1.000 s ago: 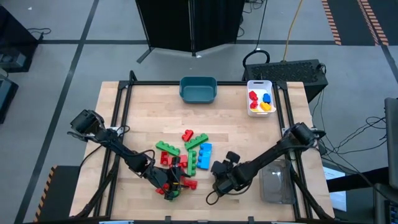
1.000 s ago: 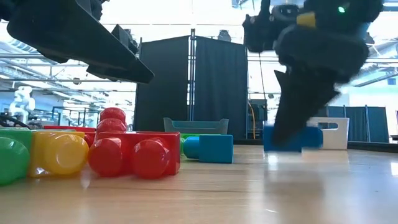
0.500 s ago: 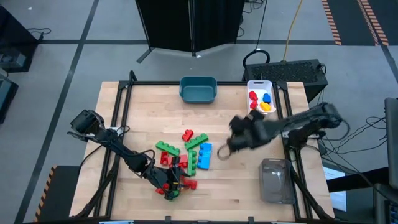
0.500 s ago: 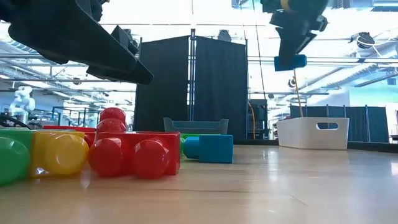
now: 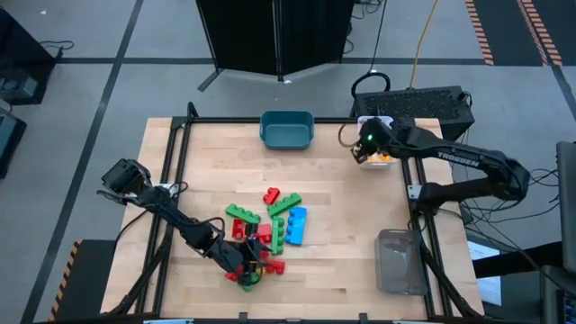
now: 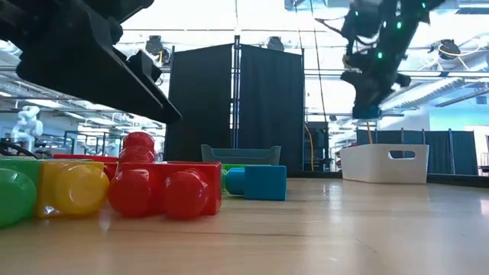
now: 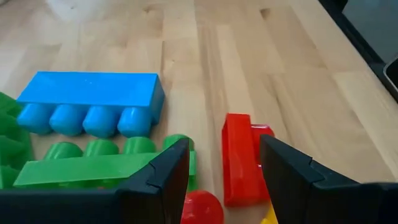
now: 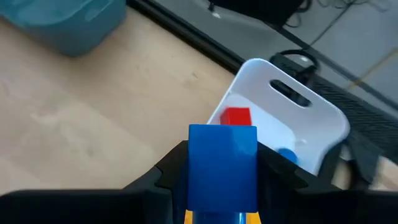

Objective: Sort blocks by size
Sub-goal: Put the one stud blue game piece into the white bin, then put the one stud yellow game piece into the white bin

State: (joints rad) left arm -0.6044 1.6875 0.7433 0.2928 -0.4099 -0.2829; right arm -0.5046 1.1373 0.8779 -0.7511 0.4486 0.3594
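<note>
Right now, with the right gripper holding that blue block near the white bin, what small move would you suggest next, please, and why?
Probably ease the right gripper forward and open it: its blue block hangs above the white bin, which already holds small blocks.

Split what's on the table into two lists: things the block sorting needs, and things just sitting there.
Part of the job:
- loose blocks
- blue block in the right gripper
- white bin holding small blocks
- left gripper, open over the pile

Just sitting there:
- teal bin
- clear bin

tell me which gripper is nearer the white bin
Right. The right gripper hangs above the white bin, holding a blue block; the left gripper is far off, at the block pile.
</note>
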